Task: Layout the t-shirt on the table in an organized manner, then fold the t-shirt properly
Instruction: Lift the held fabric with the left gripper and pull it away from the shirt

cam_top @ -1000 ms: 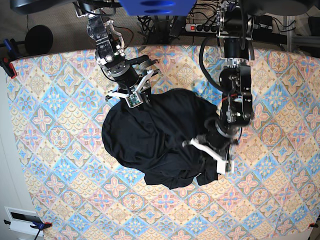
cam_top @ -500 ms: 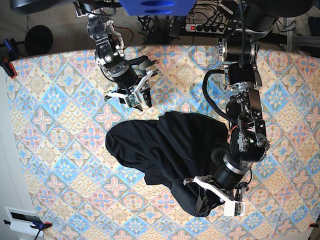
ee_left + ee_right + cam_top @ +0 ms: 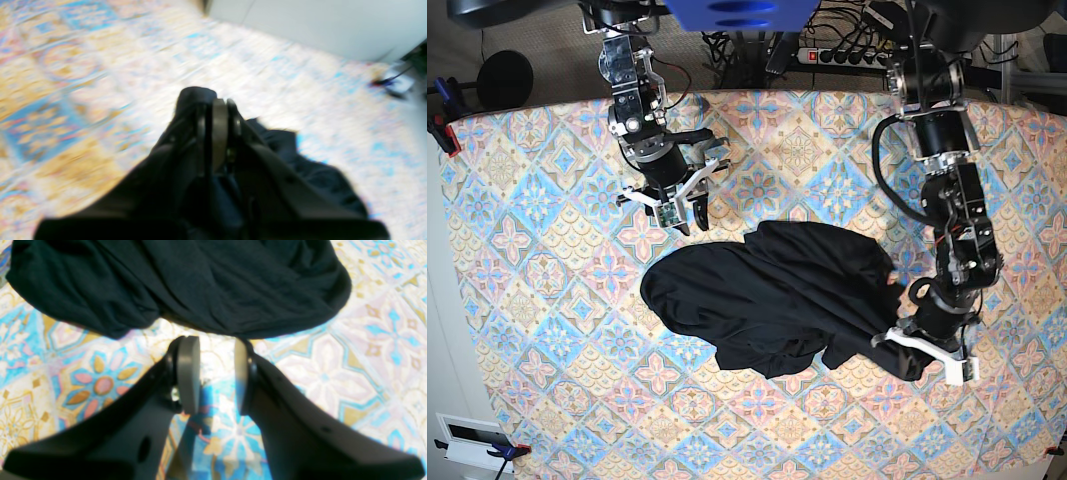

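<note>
Patterned counter (image 3: 527, 250): left hand (image 3: 924, 352) pinches bunched t-shirt (image 3: 767, 295); right hand (image 3: 677, 200) spread, empty. Cloth may slip free mid-pull.

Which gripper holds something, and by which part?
The left gripper is shut on the t-shirt, pinching bunched fabric at its edge nearest that arm; which part of the shirt cannot be told. The right gripper is open, holding nothing.

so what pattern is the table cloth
Pastel diamond tiles in blue, pink and yellow-orange with floral medallions on the table; clearest in the base view.
</note>
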Robot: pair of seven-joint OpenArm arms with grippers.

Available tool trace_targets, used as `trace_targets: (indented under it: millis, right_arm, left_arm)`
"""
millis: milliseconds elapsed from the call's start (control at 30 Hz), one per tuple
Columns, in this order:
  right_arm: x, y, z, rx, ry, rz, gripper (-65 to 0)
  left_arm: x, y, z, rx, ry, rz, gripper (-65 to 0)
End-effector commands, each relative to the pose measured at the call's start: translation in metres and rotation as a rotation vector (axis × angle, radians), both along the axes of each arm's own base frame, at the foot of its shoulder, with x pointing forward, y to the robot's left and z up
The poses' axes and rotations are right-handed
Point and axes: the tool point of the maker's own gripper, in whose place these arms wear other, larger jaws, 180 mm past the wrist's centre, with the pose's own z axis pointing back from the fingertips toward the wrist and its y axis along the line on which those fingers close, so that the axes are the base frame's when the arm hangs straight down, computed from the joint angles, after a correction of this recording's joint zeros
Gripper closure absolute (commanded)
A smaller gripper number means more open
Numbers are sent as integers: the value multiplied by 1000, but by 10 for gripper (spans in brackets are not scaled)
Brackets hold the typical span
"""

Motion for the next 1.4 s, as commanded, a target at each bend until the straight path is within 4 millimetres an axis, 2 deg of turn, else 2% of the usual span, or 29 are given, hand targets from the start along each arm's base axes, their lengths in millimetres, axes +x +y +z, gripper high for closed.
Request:
trace_targets:
  millis: [0,167,300,500,633,700,833,933,1033,1133,1200,1367]
  right_arm:
    - [7,3,14,24,-48,2,-172]
    - [6,2,13,24,-47,0,-172]
    - [7,1,13,22,-46,-3,-172]
    - [0,-1,-9,11,13,-5,-172]
    - [-4,-1,-19,7,39,-5,-172]
    - [-4,-2,-20,7,42,-5,-172]
    - [-4,-2,-20,7,42,-5,-148]
    - [-4,-2,-20,7,42,-7,-125]
    - [-3,-7,-20,4,41,-20,-118]
    - [0,-20,-20,-3,40,-55,-117]
    - [2,-29,-20,-7,38,-76,-117]
    - [4,-50,-20,-20,36,-130,-117]
  left_arm:
    - [3,6,18,8,-69,9,0]
    - [-25,33,-20,78,-3,36,0]
    - [-61,39,-66,119,114,14,0]
    - [-121,23,-128,147,273,-111,0]
    - [-150,-7,-156,150,351,-227,0]
    - [-161,-29,-166,150,375,-302,0]
    - [-181,-77,-178,171,402,-496,0]
    - [-200,-121,-175,211,381,-700,0]
    - [-216,-152,-167,260,346,-881,0]
    - [-225,-170,-161,294,316,-989,0]
    - [-232,-173,-162,318,316,-1046,0]
    - [-257,-164,-167,395,338,-1175,0]
